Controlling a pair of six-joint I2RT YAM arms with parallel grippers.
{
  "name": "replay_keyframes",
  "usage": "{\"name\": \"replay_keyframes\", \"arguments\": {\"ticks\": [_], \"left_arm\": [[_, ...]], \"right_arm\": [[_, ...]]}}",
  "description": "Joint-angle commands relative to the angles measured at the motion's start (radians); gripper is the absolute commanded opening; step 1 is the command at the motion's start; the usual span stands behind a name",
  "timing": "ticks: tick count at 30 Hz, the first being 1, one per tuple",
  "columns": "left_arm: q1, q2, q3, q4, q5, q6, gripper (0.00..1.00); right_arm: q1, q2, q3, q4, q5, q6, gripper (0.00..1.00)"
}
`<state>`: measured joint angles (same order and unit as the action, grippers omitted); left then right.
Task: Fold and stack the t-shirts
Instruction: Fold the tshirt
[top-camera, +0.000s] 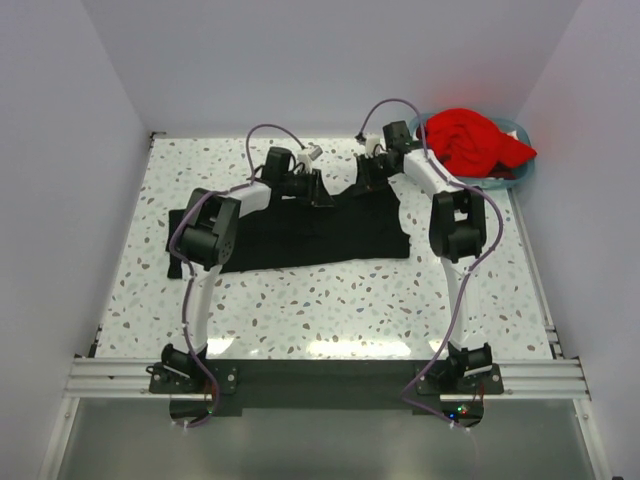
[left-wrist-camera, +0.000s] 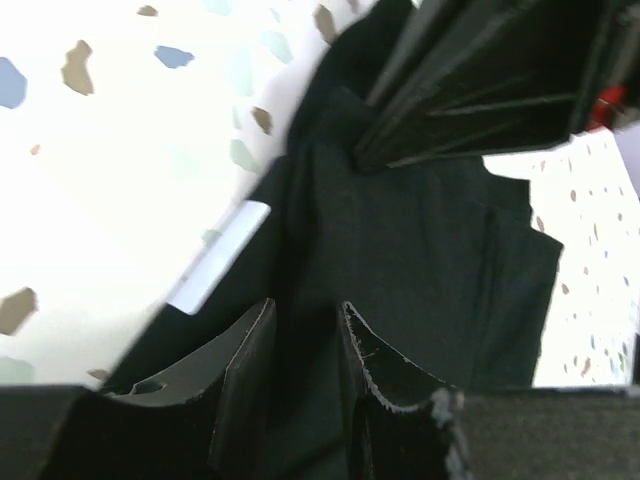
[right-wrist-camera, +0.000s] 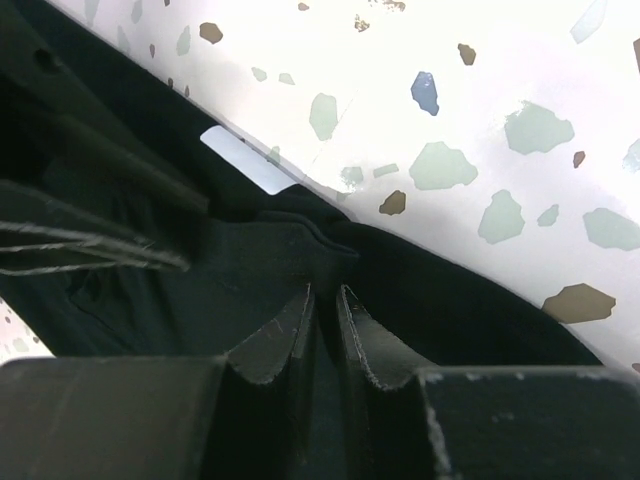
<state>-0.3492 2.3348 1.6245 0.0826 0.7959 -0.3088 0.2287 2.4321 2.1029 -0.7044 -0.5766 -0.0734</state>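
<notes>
The black t-shirt (top-camera: 310, 240) lies spread across the middle of the speckled table. My left gripper (top-camera: 318, 190) and right gripper (top-camera: 365, 170) are both down at its far edge, close together. In the left wrist view the left gripper (left-wrist-camera: 305, 310) has its jaws drawn in on a crease of black cloth (left-wrist-camera: 420, 260). In the right wrist view the right gripper (right-wrist-camera: 325, 292) pinches a bunched fold of the same shirt (right-wrist-camera: 250, 260). The red t-shirt (top-camera: 470, 140) lies crumpled in the basket at the far right.
The light blue basket (top-camera: 525, 170) stands at the table's far right corner by the wall. White walls close in the table at the back and both sides. A white label (left-wrist-camera: 215, 260) shows at the shirt's edge, also in the right wrist view (right-wrist-camera: 245, 160).
</notes>
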Motion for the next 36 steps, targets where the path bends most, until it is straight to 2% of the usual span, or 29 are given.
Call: {"name": "replay_keyframes", "arguments": {"ticks": [1, 2, 6, 11, 19, 25, 28, 31, 36], "left_arm": [[0.004, 0.024, 0.08, 0.016, -0.081, -0.043, 0.35], [0.004, 0.035, 0.08, -0.006, -0.151, -0.024, 0.34], [0.006, 0.034, 0.075, -0.032, -0.199, -0.023, 0.34], [0.012, 0.04, 0.072, -0.052, -0.221, -0.021, 0.33], [0.021, 0.015, 0.028, -0.027, -0.224, -0.042, 0.31], [0.056, -0.165, -0.179, 0.32, -0.088, -0.081, 0.29], [0.056, -0.192, -0.216, 0.396, 0.024, -0.119, 0.24], [0.039, -0.19, -0.242, 0.443, 0.078, -0.15, 0.18], [0.01, -0.167, -0.245, 0.413, 0.074, -0.135, 0.15]], "right_arm": [[-0.002, -0.073, -0.009, 0.052, -0.035, 0.023, 0.17], [0.001, -0.082, -0.015, 0.055, -0.043, 0.033, 0.17], [0.012, -0.111, -0.044, 0.075, -0.061, 0.056, 0.18], [0.047, -0.153, -0.099, 0.063, -0.069, 0.046, 0.14], [0.089, -0.257, -0.233, 0.105, 0.021, 0.015, 0.09], [0.095, -0.274, -0.264, 0.132, 0.075, 0.006, 0.07], [0.086, -0.265, -0.261, 0.164, 0.116, 0.017, 0.07], [0.086, -0.248, -0.242, 0.184, 0.133, 0.024, 0.07], [0.081, -0.243, -0.225, 0.19, 0.141, 0.027, 0.06]]}}
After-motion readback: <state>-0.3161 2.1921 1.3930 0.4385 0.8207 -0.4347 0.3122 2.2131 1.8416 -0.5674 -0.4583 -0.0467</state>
